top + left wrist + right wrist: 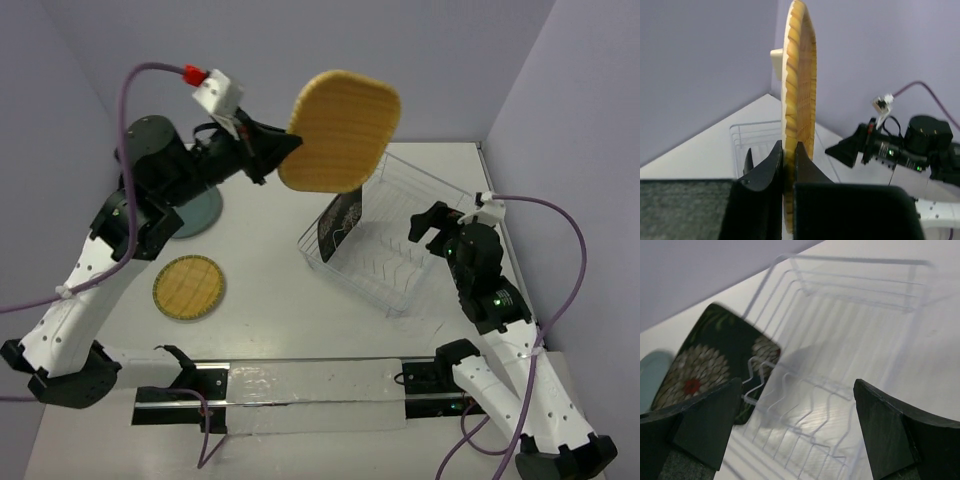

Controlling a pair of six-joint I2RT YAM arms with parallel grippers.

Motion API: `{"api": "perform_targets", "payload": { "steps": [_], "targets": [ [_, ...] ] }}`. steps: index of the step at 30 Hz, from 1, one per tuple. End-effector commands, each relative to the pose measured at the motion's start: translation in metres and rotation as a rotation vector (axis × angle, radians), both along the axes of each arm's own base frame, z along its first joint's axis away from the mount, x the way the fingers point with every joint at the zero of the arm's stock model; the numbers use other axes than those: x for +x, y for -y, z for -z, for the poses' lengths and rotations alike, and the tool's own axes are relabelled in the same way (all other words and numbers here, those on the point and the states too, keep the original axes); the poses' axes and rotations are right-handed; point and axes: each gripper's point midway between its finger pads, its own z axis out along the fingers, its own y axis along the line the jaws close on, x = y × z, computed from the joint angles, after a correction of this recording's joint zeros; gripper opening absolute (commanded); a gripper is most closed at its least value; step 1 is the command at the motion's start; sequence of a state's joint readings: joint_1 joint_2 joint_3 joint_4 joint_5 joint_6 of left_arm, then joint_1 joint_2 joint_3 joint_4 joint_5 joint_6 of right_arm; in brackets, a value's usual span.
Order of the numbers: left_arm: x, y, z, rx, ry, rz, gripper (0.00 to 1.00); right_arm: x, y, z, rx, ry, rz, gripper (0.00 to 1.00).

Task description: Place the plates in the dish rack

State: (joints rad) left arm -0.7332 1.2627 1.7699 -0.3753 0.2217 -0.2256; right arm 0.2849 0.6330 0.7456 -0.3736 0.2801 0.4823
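My left gripper (283, 150) is shut on the edge of the rounded-square tan woven plate (342, 130), holding it upright high above the table, left of and above the dish rack (400, 235). In the left wrist view the tan plate (799, 90) stands edge-on between my fingers (771, 165). The black floral plate (340, 225) leans upright at the rack's left end; it also shows in the right wrist view (715, 365). The round yellow woven plate (188, 287) lies flat at the left. The teal-grey plate (203, 212) lies partly hidden under my left arm. My right gripper (432, 225) is open over the rack's near right side.
The rack's wire prongs (805, 395) stand in rows below my right gripper. A clear strip (310, 395) lies along the near edge between the arm bases. Walls close the table's back and sides.
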Motion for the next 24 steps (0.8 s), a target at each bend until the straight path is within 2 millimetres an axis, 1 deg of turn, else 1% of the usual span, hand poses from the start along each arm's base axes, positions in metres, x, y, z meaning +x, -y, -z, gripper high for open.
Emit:
{"api": "perform_targets", "payload": {
  "steps": [1,3,5,6,7,9,11,13,17,18,20,22,24],
  "targets": [
    [-0.005,0.023,0.001,0.132,0.028,-0.056,0.00,-0.012,0.060,-0.003,0.017,0.004,0.306,0.99],
    [0.008,0.036,0.020,0.185,-0.020,-0.159,0.00,-0.017,0.072,0.001,0.018,-0.018,0.364,0.99],
    [0.010,0.047,0.034,0.229,-0.056,-0.252,0.00,-0.022,0.089,0.003,0.009,-0.034,0.449,0.99],
    [0.010,0.052,0.041,0.247,-0.062,-0.290,0.00,-0.023,0.093,0.005,0.003,-0.043,0.466,0.99],
    [0.013,0.053,0.044,0.254,-0.069,-0.341,0.00,-0.024,0.097,0.006,-0.005,-0.054,0.485,0.99],
    [0.013,0.061,0.055,0.277,-0.088,-0.376,0.00,-0.026,0.102,0.010,-0.015,-0.070,0.517,0.99],
    [0.022,0.065,0.075,0.340,-0.102,-0.463,0.00,-0.028,0.109,0.014,-0.024,-0.087,0.550,0.99],
    [0.022,0.078,0.095,0.405,-0.097,-0.474,0.00,-0.028,0.111,0.016,-0.028,-0.094,0.560,0.99],
    [0.023,0.092,0.107,0.459,-0.079,-0.500,0.00,-0.030,0.112,0.016,-0.032,-0.094,0.567,0.99],
    [0.023,0.094,0.103,0.454,-0.078,-0.498,0.00,-0.030,0.113,0.016,-0.032,-0.091,0.572,0.99],
    [0.025,0.094,0.103,0.460,-0.074,-0.519,0.00,-0.031,0.114,0.016,-0.035,-0.093,0.574,0.99],
    [0.027,0.094,0.107,0.480,-0.071,-0.534,0.00,-0.031,0.113,0.017,-0.036,-0.098,0.571,0.99],
    [0.028,0.098,0.116,0.508,-0.074,-0.530,0.00,-0.031,0.113,0.019,-0.037,-0.101,0.569,0.99]
  ]
}}
